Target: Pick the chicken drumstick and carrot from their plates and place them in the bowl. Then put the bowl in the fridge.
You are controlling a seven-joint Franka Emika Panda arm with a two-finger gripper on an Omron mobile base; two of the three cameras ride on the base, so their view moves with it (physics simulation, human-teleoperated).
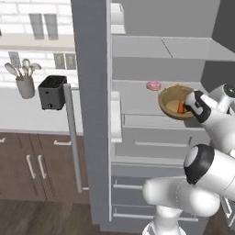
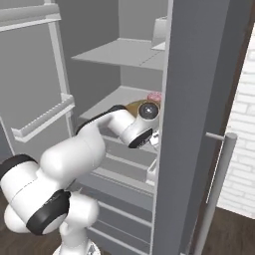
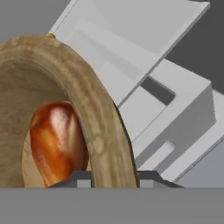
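- My end effector (image 3: 114, 177) is clamped on the rim of the round tan wooden bowl (image 1: 172, 102), drumstick inside, held tilted at the open grey steel fridge's (image 1: 92, 92) middle shelf.
- Next, I judge: level it, set it on the shelf, release.

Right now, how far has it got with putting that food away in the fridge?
Nearly finished. The chicken drumstick and the carrot already lie in the bowl. The tool is shut on the bowl's rim, holding it tilted inside the open fridge beside a pink doughnut. Left: set it on the shelf and let go.
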